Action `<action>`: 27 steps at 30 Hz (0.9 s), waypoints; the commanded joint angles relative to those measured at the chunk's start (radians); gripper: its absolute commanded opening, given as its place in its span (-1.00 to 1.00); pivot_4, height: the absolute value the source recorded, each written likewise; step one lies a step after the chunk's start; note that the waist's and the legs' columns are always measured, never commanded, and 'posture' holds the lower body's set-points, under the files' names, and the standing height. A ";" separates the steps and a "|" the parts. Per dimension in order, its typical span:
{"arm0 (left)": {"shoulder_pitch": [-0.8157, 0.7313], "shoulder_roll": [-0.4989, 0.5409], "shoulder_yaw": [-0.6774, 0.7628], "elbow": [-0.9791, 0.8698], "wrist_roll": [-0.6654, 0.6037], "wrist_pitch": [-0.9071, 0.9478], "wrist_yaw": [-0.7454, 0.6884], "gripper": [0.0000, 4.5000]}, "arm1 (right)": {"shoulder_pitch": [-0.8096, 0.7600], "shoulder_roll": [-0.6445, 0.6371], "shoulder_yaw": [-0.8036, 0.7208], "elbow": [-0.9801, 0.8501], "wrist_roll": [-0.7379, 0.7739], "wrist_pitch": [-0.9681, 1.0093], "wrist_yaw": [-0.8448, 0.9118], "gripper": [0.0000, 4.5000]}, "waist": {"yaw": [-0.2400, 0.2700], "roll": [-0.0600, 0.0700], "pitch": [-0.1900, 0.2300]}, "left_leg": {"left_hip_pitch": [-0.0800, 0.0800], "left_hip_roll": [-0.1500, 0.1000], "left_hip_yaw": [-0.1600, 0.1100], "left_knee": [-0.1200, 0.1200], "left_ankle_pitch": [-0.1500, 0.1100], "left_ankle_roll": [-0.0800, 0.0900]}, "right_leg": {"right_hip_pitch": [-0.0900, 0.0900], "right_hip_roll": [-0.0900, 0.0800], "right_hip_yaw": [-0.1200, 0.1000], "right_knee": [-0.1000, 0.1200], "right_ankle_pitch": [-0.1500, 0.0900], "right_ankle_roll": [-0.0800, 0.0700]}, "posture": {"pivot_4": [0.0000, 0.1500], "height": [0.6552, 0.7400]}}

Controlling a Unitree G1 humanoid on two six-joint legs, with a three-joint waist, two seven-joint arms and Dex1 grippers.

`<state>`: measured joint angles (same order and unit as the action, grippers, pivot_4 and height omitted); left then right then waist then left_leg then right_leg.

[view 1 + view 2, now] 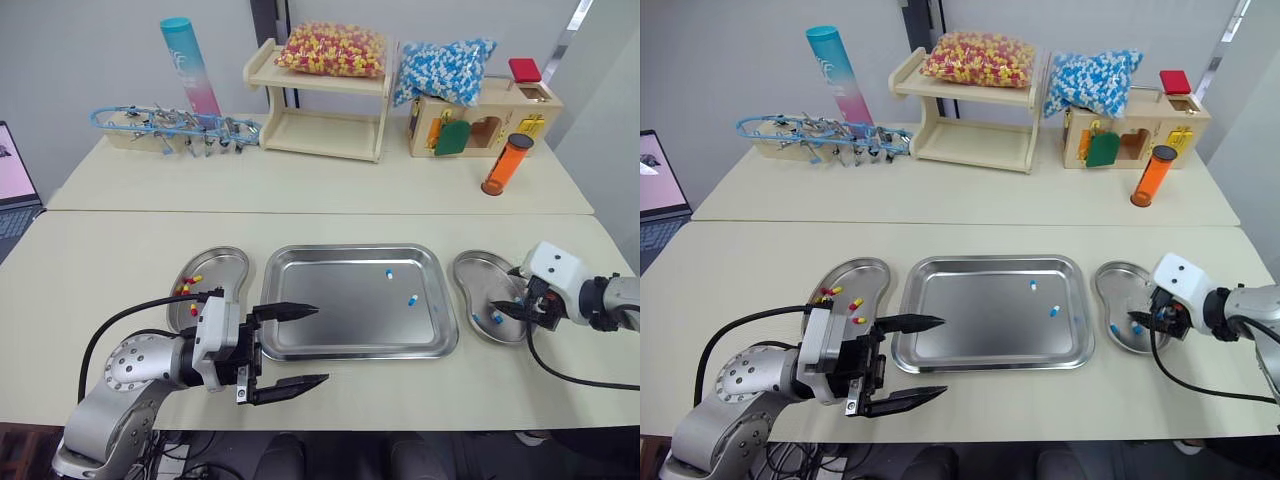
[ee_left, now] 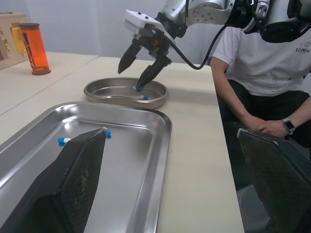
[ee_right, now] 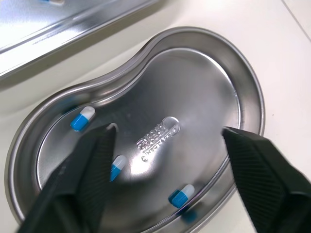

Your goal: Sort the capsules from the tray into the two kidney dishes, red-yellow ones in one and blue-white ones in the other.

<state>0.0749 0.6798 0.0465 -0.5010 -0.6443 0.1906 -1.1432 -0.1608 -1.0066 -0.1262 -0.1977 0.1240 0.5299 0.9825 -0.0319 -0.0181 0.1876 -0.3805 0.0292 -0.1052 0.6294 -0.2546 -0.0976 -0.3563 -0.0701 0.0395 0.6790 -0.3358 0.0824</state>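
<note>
— Now, how far along is the sort?

— Nearly done, by my reading. The tray point(image 1: 330, 290), centre of the frame, holds two blue-white capsules point(image 1: 412, 299) in its upper right part, and no red-yellow ones that I can see. The left kidney dish point(image 1: 235, 256), left of centre, holds several red-yellow capsules point(image 1: 188, 287). The right kidney dish point(image 1: 480, 275), at the right of the frame, holds three blue-white ones.

— And your end effectors?

— My right end effector point(image 1: 508, 310) hangs low over the right kidney dish, fingers apart, gripping nothing. My left end effector point(image 1: 322, 344), lower left of the frame, is spread wide and empty, over the tray's lower left corner and the surface point(image 1: 120, 250) beside it.

— What is left?

— Judging from this, only the two blue-white capsules, to be carried to the right kidney dish.
</note>
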 commanded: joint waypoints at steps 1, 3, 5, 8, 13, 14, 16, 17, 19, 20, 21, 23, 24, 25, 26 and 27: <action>0.010 -0.001 0.014 -0.021 0.013 -0.004 0.031 1.00 | 0.039 0.003 -0.101 -0.047 0.024 -0.069 -0.022 0.99 | 0.001 0.000 0.000 | 0.000 0.000 0.000 0.000 0.000 0.000 | 0.000 0.000 0.000 0.000 0.000 0.000 | 1.00 1.00; 0.010 0.002 0.041 -0.028 0.002 0.016 0.066 1.00 | 0.081 0.017 -0.150 -0.068 0.049 -0.125 -0.014 0.99 | 0.001 0.000 0.000 | 0.000 0.000 0.000 0.000 0.000 0.000 | 0.000 0.000 0.000 0.000 0.000 0.000 | 1.00 1.00; 0.013 0.009 0.074 -0.033 -0.008 0.040 0.107 1.00 | 0.114 0.041 -0.196 -0.082 0.090 -0.177 0.006 0.99 | 0.001 0.000 0.000 | 0.000 0.000 0.000 0.000 0.000 0.000 | 0.000 0.000 0.000 0.000 0.000 0.000 | 1.00 1.00; 0.009 0.011 0.209 -0.002 -0.055 0.122 0.245 1.00 | 0.197 0.045 -0.282 -0.089 0.132 -0.273 0.073 0.99 | 0.001 0.000 0.000 | 0.000 0.000 0.000 0.000 0.000 0.000 | 0.000 0.000 0.000 0.000 0.000 0.000 | 1.00 1.00; 0.025 0.062 0.442 0.150 -0.031 0.156 0.328 1.00 | 0.272 0.003 -0.392 -0.030 0.178 -0.340 0.167 0.99 | -0.003 0.000 0.000 | 0.002 0.000 0.000 0.000 0.000 0.000 | 0.001 0.000 0.000 0.001 0.000 0.000 | 1.00 1.00; 0.023 0.077 0.483 0.197 -0.021 0.148 0.332 1.00 | 0.283 -0.009 -0.407 -0.005 0.182 -0.353 0.191 0.99 | -0.004 0.000 0.000 | 0.002 0.000 0.000 0.000 0.000 0.000 | 0.001 0.000 0.000 0.001 0.000 0.000 | 1.00 1.00; 0.027 0.121 0.573 0.320 0.016 0.122 0.335 1.00 | 0.291 -0.043 -0.429 0.071 0.184 -0.378 0.241 0.99 | -0.002 0.000 0.000 | 0.002 0.000 0.000 0.000 0.000 0.000 | 0.001 0.000 0.000 0.000 0.000 0.000 | 1.00 1.00; 0.034 0.142 0.611 0.377 0.037 0.113 0.338 1.00 | 0.292 -0.064 -0.433 0.117 0.179 -0.394 0.263 0.99 | -0.002 0.000 0.000 | 0.002 0.000 0.000 0.000 0.000 0.000 | 0.002 0.000 0.000 0.000 0.000 0.000 | 1.00 1.00; 0.062 0.172 0.648 0.446 0.082 0.113 0.349 1.00 | 0.283 -0.094 -0.431 0.186 0.178 -0.415 0.294 0.99 | -0.003 0.000 0.000 | 0.002 0.000 0.000 0.000 0.000 0.000 | 0.001 0.000 0.000 0.000 0.000 0.000 | 1.00 1.00; 0.080 0.184 0.657 0.473 0.103 0.125 0.361 1.00 | 0.276 -0.107 -0.426 0.220 0.176 -0.426 0.304 0.99 | -0.003 0.000 0.000 | 0.002 0.000 0.001 -0.001 0.000 0.000 | 0.001 0.000 0.000 0.000 0.000 0.000 | 1.00 1.00; 0.104 0.193 0.666 0.504 0.129 0.118 0.359 1.00 | 0.271 -0.117 -0.422 0.252 0.173 -0.441 0.316 0.99 | -0.003 0.000 0.000 | 0.002 0.000 0.001 -0.001 0.000 0.000 | 0.001 0.000 0.000 -0.001 0.000 0.000 | 1.00 1.00; 0.132 0.202 0.674 0.547 0.157 0.090 0.338 1.00 | 0.261 -0.130 -0.412 0.296 0.170 -0.465 0.330 0.99 | -0.003 0.000 0.000 | 0.002 0.000 0.001 -0.001 0.000 0.000 | 0.001 0.000 0.001 -0.001 0.000 0.000 | 1.00 1.00; 0.152 0.201 0.683 0.577 0.169 0.066 0.320 1.00 | 0.265 -0.142 -0.410 0.326 0.162 -0.484 0.347 0.99 | -0.003 0.000 0.000 | 0.002 0.000 0.001 -0.001 0.000 0.000 | 0.001 0.000 0.001 -0.001 0.000 0.000 | 1.00 1.00; 0.170 0.200 0.694 0.606 0.174 0.048 0.301 1.00 | 0.275 -0.155 -0.407 0.359 0.149 -0.513 0.367 0.99 | -0.003 0.000 0.000 | 0.002 0.000 0.001 -0.001 0.000 0.000 | 0.001 0.000 0.000 0.000 0.000 0.000 | 1.00 1.00; 0.185 0.202 0.705 0.627 0.170 0.044 0.280 1.00 | 0.282 -0.167 -0.404 0.386 0.138 -0.532 0.380 0.99 | -0.003 0.000 0.000 | 0.002 0.000 0.001 -0.001 0.000 0.000 | 0.001 0.000 0.000 0.000 0.000 0.000 | 1.00 1.00; 0.200 0.205 0.714 0.641 0.162 0.047 0.256 1.00 | 0.284 -0.176 -0.403 0.411 0.129 -0.544 0.384 0.99 | -0.003 0.000 0.000 | 0.002 0.000 0.002 -0.001 0.000 0.000 | 0.001 0.000 0.001 0.000 0.000 0.000 | 1.00 1.00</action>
<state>0.2581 0.8662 0.7014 0.1211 -0.4787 0.2615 -0.8458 0.1157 -1.1512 -0.5161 0.1760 0.2707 0.0276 1.3455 -0.0351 -0.0180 0.1877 -0.3784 0.0294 -0.1036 0.6284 -0.2548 -0.0974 -0.3554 -0.0702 0.0401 0.6786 -0.3360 0.0824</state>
